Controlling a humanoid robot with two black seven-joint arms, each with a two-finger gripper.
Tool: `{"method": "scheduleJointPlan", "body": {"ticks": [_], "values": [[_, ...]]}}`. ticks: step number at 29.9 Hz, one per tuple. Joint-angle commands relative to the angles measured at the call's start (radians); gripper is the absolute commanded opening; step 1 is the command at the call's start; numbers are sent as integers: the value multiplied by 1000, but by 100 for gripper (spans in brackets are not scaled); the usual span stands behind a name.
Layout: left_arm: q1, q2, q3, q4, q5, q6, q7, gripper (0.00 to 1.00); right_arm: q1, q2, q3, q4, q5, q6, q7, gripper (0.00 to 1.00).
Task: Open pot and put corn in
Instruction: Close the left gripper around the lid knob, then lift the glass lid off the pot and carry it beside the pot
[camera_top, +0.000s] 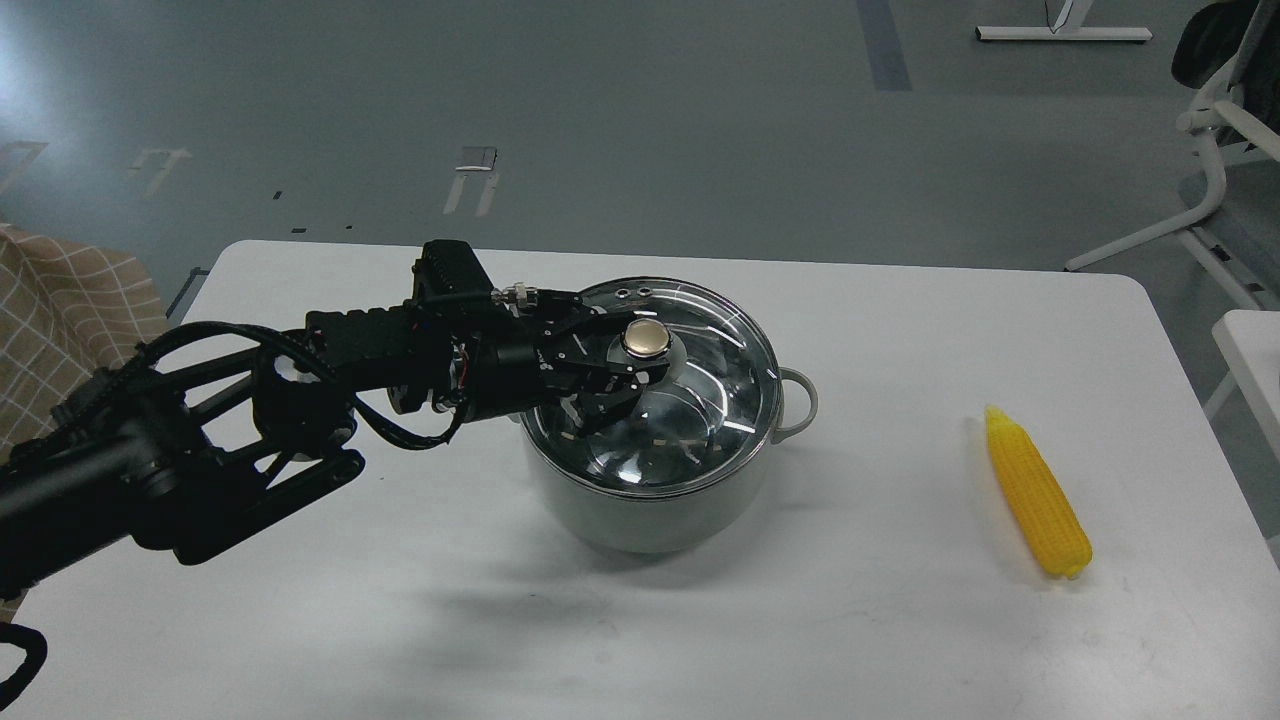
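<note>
The pale grey-green pot (640, 515) stands in the middle of the white table, with one loop handle (800, 400) showing on its right. A round glass lid (700, 420) with a gold knob (647, 340) sits on it. My left gripper (632, 350) reaches in from the left over the lid. Its two fingers lie on either side of the knob and look closed on it. The yellow corn (1035, 495) lies on the table at the right, pointed end away from me, well apart from the pot. My right gripper is out of view.
The white table (400, 620) has its right edge just past the corn. A checked brown cloth (60, 330) is off the table's left side. A white chair base (1200, 200) stands on the floor at the far right.
</note>
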Motion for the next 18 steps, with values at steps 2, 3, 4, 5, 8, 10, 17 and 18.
{"method": "scheduleJointPlan", "body": {"ticks": [2, 3, 4, 5, 8, 10, 17, 18], "values": [[-1, 9, -1, -13, -1, 4, -5, 30, -1, -1, 0, -1, -1, 0, 0, 100], [-1, 10, -1, -14, -1, 6, -5, 28, -1, -1, 0, -1, 0, 0, 0, 100], [-1, 12, -1, -14, -1, 6, -8, 26, -3, -1, 0, -5, -1, 0, 0, 100], [-1, 12, -2, -16, -1, 6, -8, 26, -5, -1, 0, -5, -1, 0, 0, 100], [-1, 19, -7, -40, -3, 11, -8, 25, -8, -1, 0, -5, -1, 0, 0, 100], [-1, 27, -16, -52, -4, 11, -8, 25, -8, -1, 0, -5, -1, 0, 0, 100], [-7, 127, -102, -124, -38, 4, -11, 25, -11, -1, 0, -8, -1, 0, 0, 100], [-6, 163, -120, -132, -67, 4, -11, 25, -15, -1, 0, -8, -3, 0, 0, 100]]}}
